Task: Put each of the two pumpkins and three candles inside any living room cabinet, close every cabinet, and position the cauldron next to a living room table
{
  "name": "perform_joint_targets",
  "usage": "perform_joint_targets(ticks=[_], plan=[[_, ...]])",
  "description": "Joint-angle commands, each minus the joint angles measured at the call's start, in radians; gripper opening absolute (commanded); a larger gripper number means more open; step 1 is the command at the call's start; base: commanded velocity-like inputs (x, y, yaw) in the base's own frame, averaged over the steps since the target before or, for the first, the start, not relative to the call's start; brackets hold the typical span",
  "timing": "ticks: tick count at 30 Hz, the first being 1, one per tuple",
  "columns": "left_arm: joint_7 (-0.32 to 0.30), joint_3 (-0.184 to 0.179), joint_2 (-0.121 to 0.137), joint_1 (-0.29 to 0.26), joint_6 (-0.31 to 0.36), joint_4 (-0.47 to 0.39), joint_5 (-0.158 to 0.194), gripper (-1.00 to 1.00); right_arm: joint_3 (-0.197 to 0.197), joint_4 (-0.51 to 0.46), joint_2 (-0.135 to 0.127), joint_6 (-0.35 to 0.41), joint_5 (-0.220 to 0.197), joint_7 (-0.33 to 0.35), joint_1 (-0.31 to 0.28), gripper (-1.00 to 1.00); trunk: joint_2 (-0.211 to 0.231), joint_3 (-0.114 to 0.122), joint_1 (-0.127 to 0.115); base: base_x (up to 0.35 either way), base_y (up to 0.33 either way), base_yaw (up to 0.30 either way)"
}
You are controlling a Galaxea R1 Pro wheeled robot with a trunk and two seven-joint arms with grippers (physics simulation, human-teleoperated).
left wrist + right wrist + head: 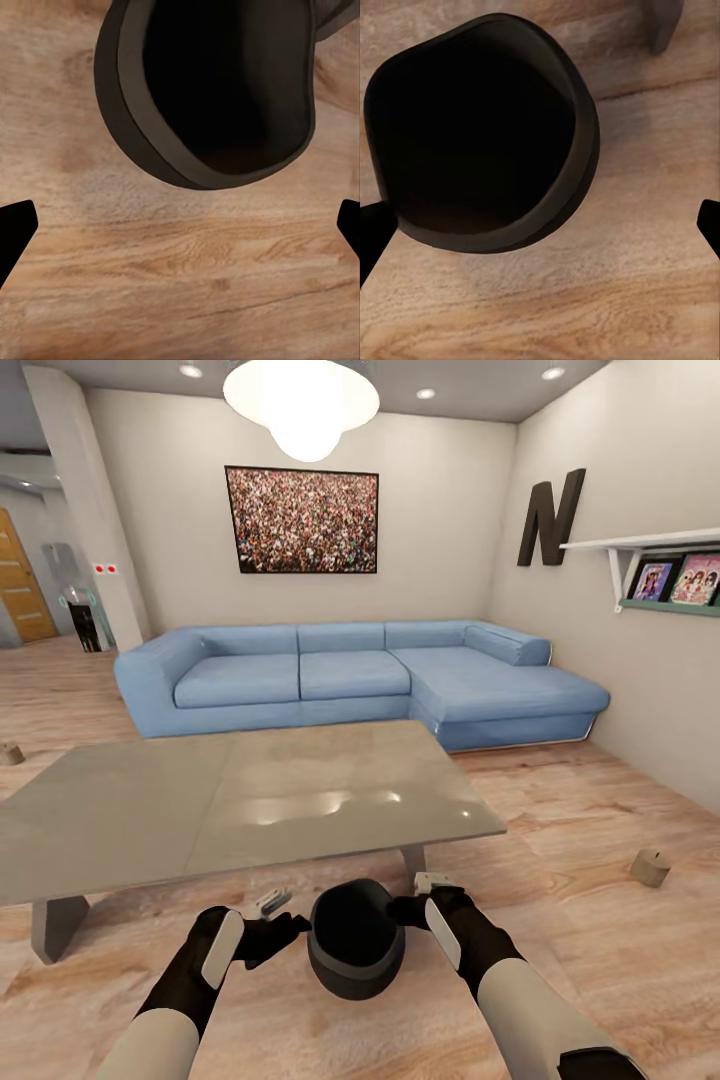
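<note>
Between the robot's two arms, low over the wooden floor [600,960], the left gripper [272,905] and right gripper [432,882] flank a dark cauldron [355,940], each with fingers spread wide and holding nothing. Both wrist cameras look down into its black hollow, so it appears set down or about to be gripped from either side. It stands just beside the grey table [230,800], near a table leg [412,860]. One candle [650,868] lies on the floor to the right, another candle [10,753] far left. Beyond the table stands a blue sofa [350,675]
</note>
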Motion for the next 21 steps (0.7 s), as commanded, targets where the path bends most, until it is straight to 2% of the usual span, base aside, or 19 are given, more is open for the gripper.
perform_joint_targets(ticks=[1,14,17,21], plan=[[0.0,0.0,0.0,0.0,0.0,0.0,0.0,1.0,0.0,0.0,0.0,0.0,0.0,0.0,0.0,1.0,0.007,0.003,-0.004,-0.084,0.0,0.0],[0.0,0.0,0.0,0.0,0.0,-0.001,0.003,1.0,0.0,0.0,0.0,0.0,0.0,0.0,0.0,1.0,0.098,0.044,-0.054,-0.224,0.0,0.013],[0.0,0.0,0.0,0.0,0.0,-0.001,0.003,1.0,0.001,0.0,0.0,0.0,0.0,0.0,0.0,1.0,0.119,0.053,-0.065,-0.105,0.0,0.14],[0.0,0.0,0.0,0.0,0.0,-0.001,0.003,1.0,0.002,0.0,0.0,0.0,0.0,0.0,0.0,1.0,0.119,0.053,-0.065,-0.029,0.0,0.253]])
